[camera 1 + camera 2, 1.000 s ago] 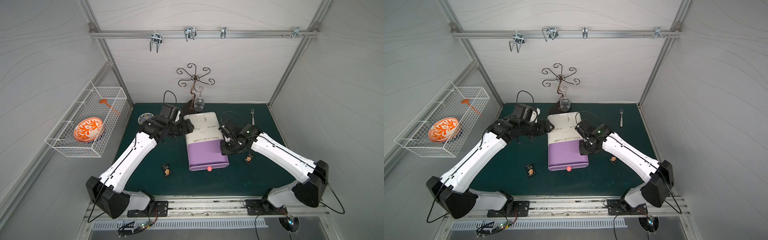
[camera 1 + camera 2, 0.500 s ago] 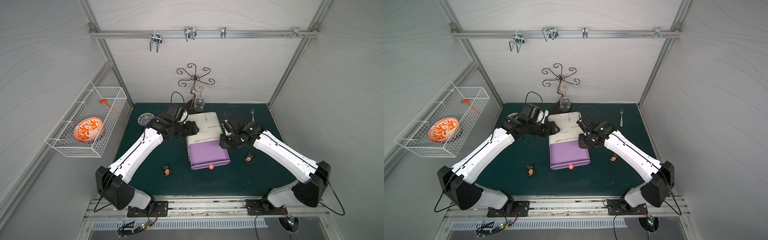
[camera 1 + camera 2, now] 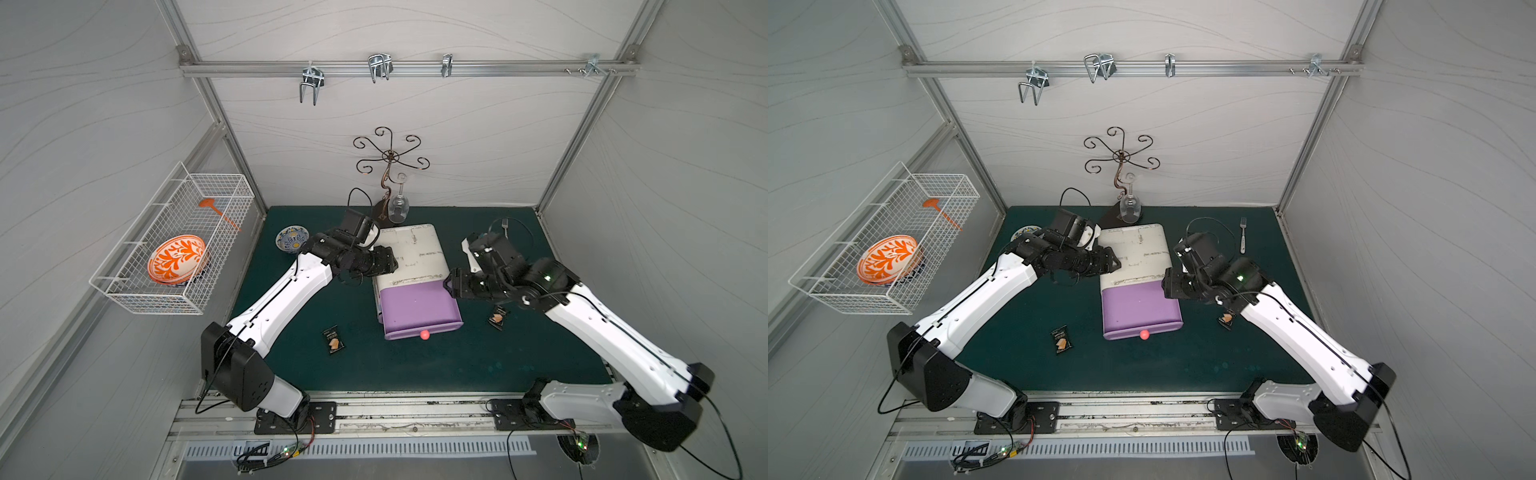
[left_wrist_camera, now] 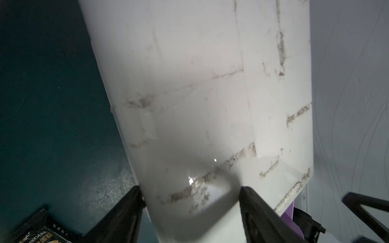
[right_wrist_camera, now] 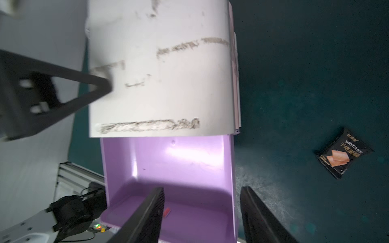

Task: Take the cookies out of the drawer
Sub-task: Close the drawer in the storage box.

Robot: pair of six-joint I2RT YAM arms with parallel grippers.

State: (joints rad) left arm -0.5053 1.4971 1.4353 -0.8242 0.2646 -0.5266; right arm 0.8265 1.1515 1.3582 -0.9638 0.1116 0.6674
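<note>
1. Well, two cookies are out on the green mat [image 3: 415, 365]: one black packet [image 3: 333, 339] left of the purple drawer [image 3: 419, 307], another [image 3: 497, 318] right of it.
2. The drawer's visible floor looks bare. Its rear hides under the white cabinet [image 3: 411, 253], so I can't tell what's left.
3. The left gripper [image 4: 189, 188] is spread over the cabinet's edge, and the right gripper [image 5: 202, 189] is spread astride the drawer's wall, empty.
4. There's clear mat in front.

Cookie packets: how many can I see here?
2, on the mat: one packet left of the drawer, another packet right of it. Others may hide in the drawer's covered back.
</note>
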